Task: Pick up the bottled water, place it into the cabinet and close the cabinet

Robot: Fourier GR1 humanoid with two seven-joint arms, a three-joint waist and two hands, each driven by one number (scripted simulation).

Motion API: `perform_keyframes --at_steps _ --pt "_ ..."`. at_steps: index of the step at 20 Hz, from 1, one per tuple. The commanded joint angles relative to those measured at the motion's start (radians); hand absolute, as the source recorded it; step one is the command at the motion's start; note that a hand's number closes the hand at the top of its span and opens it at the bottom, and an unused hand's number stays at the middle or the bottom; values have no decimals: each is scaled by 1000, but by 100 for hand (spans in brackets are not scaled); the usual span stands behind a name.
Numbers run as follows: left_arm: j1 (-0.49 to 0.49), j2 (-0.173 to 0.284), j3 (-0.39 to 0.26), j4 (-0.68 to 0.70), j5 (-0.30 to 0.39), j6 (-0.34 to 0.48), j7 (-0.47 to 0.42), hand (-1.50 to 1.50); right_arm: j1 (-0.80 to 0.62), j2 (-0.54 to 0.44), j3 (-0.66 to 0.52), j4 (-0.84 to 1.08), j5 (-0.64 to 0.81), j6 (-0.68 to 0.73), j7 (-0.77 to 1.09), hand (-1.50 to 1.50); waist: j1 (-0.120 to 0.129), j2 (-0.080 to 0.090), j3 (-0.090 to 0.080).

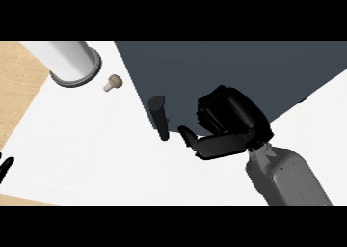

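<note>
Here, right robot hand [226,126] up against the near face of the dark grey cabinet [233,72], fingers curled, thumb [188,135] jutting left toward the black cabinet handle [158,116] without touching it. Possibly closed on nothing; hard to tell, since the palm hides whatever lies beneath. Bottled water not visible anywhere on the white counter [98,144], perhaps inside the cabinet. Left robot hand [0,169] resting at the near left edge, only straight, spread fingertips showing. Far left: a tall white cylinder [68,60] with a grey base, and just right of it a small beige mushroom [112,83] lying on the counter.
</note>
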Motion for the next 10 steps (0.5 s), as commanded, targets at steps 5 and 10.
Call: perform_keyframes --at_steps 5,10 --pt "20 7 38 8 17 -60 -13 -150 -302 42 -140 393 54 -36 -66 150 -36 -3 5" --pt "20 -18 29 -8 -7 -55 -10 -150 -355 35 -161 459 49 -16 -69 150 -37 -2 4"
